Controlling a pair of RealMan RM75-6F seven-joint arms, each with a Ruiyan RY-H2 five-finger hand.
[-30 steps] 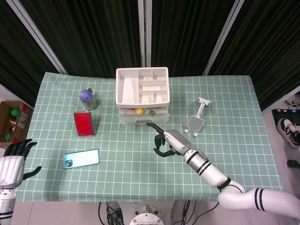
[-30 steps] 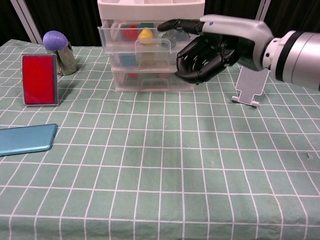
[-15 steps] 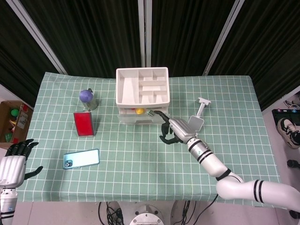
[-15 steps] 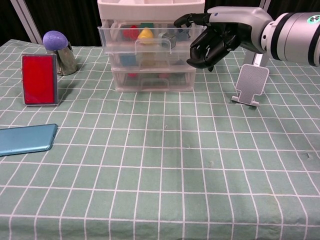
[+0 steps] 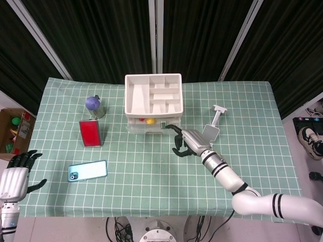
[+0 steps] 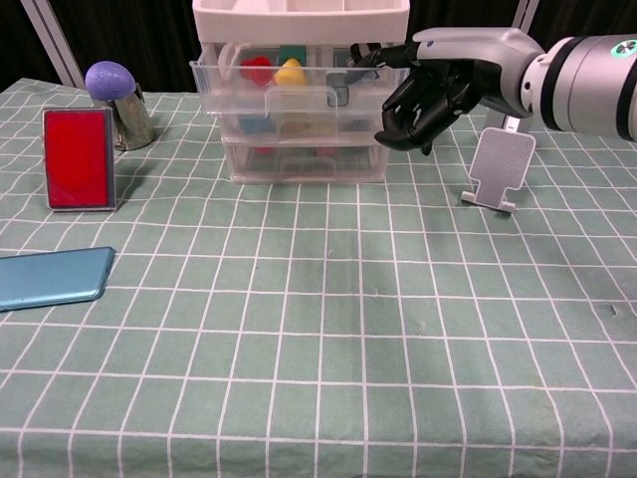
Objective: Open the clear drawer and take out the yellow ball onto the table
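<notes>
Your right robot hand sits at the right end of the clear drawer, the top drawer of the small clear unit at the far middle of the desk; its upper fingers reach over the drawer's right front corner while the rest curl below, and you cannot tell from either view whether they actually grip the drawer edge. The drawer stands pulled out a little toward you, proud of the two drawers beneath it. The yellow ball lies inside that drawer, near its middle, with a red piece just to its left. A white divided tray rests on top of the unit. Your left robot hand hangs off the near left edge of the desk, fingers spread and holding nothing. A blue phone lies flat at near left, and a grey stand is just right of the right robot hand.
</notes>
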